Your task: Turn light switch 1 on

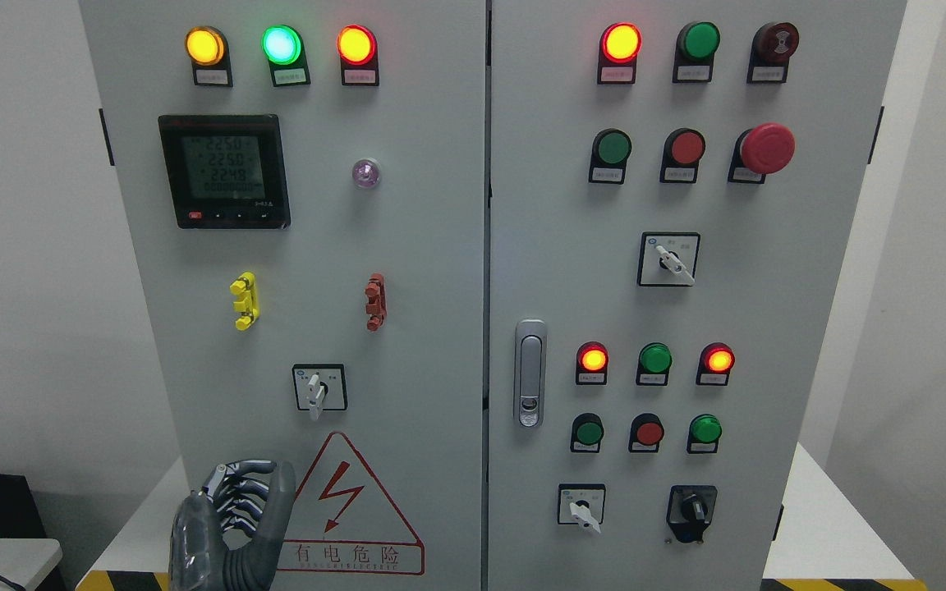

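The left hand (231, 525) sits at seven o'clock, fingers curled, gripping nothing, clear of the cabinet (407, 246). The white rotary switch (319, 388), likely switch 1, sits just at its one o'clock, untouched. Reaching and turning remain.

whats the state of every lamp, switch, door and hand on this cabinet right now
top left amber lamp: lit
top left green lamp: lit
top left red lamp: lit
top right red lamp: lit
meter display: on, showing digits
left rotary switch: handle pointing down
cabinet doors: closed
emergency stop button: cannot tell if pressed
left hand: raised, fingers curled, holding nothing
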